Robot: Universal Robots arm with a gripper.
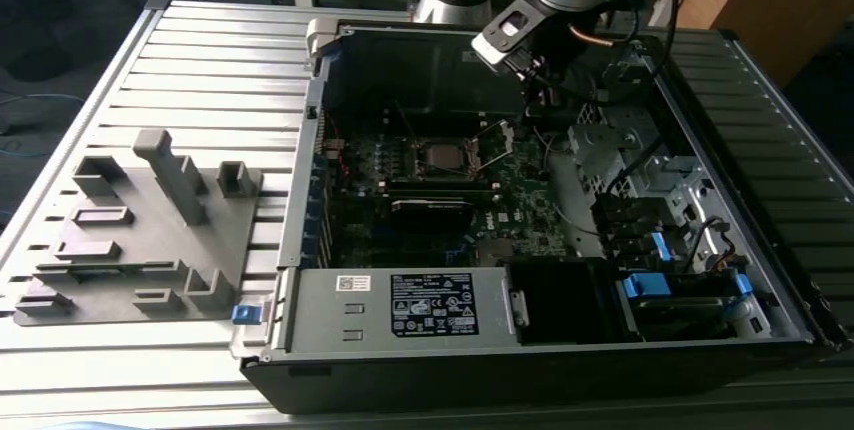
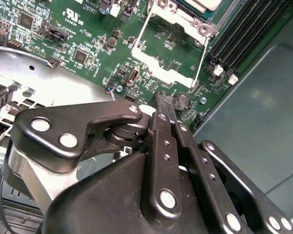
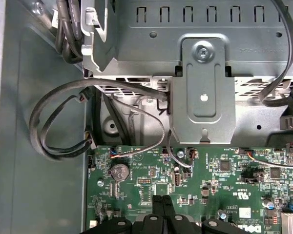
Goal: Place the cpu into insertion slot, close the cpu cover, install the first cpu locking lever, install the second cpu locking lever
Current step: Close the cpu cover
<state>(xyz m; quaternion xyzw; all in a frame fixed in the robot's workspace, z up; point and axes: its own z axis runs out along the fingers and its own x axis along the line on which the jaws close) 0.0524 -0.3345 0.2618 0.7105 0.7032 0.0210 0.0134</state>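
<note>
Already the cpu (image 1: pixel 439 157) lies flat in the insertion slot (image 1: pixel 419 158), a grey square inside the socket's silver edge. The cpu cover (image 1: pixel 497 143) stands swung open just beside the slot, on the exterior view's right of it. In the second wrist view its silver frame lies over the green circuit board (image 2: pixel 63 29), with a thin wire lever (image 2: pixel 201 62) along each side. Past the cover from the slot, the end effector (image 1: pixel 541 100) hangs near the board, its fingers (image 2: pixel 158 114) pressed together with nothing between them. A coin battery (image 3: pixel 119 171) sits near the tips in the first wrist view. Around the slot rises the open computer case (image 1: pixel 414 70), resting on the slatted desk (image 1: pixel 200 70). A grey fixture block (image 1: pixel 147 230) lies outside the case, well apart from the slot, to the exterior view's left.
</note>
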